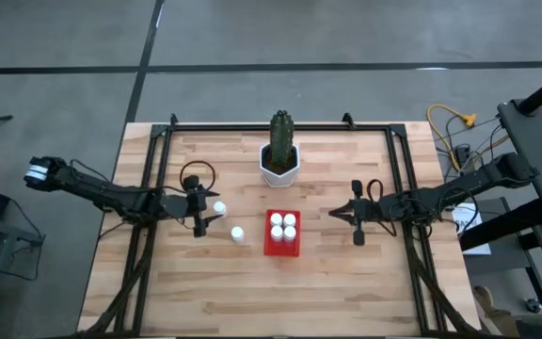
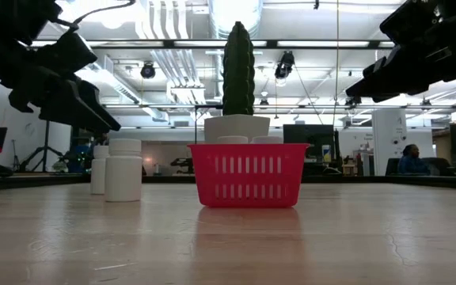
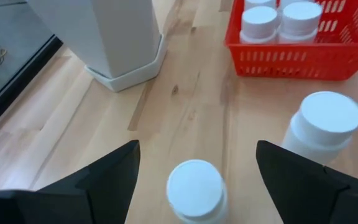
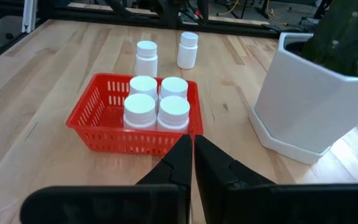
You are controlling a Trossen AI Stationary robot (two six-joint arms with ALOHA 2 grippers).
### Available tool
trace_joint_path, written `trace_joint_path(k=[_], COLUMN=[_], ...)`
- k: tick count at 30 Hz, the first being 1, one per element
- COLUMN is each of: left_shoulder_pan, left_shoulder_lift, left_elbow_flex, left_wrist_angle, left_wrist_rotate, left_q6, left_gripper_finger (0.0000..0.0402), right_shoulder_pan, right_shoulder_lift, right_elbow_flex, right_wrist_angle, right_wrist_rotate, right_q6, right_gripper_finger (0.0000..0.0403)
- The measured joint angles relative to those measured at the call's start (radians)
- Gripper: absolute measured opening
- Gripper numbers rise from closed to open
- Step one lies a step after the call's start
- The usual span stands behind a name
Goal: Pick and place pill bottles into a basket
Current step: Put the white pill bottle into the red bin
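Four pill bottles (image 1: 283,225) already stand inside the red basket (image 1: 281,247). Two more are still out on the table (image 1: 252,292), so the job is more than half done.

The left end effector (image 3: 194,171) is the one working now. Its fingers are spread wide, and it hangs just above one bottle (image 3: 195,188). That bottle sits right between the two fingers (image 3: 114,171), and nothing is touching it yet. The second loose bottle (image 3: 322,127) stands just past one fingertip, a little closer to the basket. The basket is farther ahead of this end effector, and the white cactus pot (image 3: 114,37) is ahead and off to one side.

So the step looks like picking up the fifth bottle. Next, I think the end effector must go down around the bottle and squeeze it. It should not bump the second bottle.

The right end effector (image 4: 192,152) waits on the other side of the basket. Its fingers are pressed together with nothing in them.
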Motion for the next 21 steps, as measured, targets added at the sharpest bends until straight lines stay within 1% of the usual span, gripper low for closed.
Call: trace_joint_path(k=[4,8,10,15,21], left_shoulder_pan=[0.036,0.082,0.101,0.136,0.175], left_shoulder_lift=[-0.007,-0.007,-0.003,0.001,0.003], left_elbow_flex=[0.000,0.000,0.000,0.000,-0.002], left_wrist_angle=[-0.004,-0.003,-0.003,-0.004,-0.040], left_wrist_rotate=[0.042,0.172,0.212,0.219,0.261], left_q6=[0.004,0.006,0.007,0.051,0.056], left_gripper_finger=[0.0302,0.0302,0.0302,0.0302,0.0302], right_shoulder_pan=[0.000,0.000,0.000,0.000,0.000], right_shoulder_lift=[0.000,0.000,0.000,0.000,0.000], right_elbow_flex=[-0.012,-0.014,-0.014,-0.014,-0.014], right_wrist_angle=[0.000,0.001,0.001,0.001,0.001], right_wrist_rotate=[0.000,0.000,0.000,0.000,0.000], right_q6=[0.001,0.001,0.001,0.001,0.001], right_gripper_finger=[0.0009,0.0009,0.0008,0.0009,0.0008])
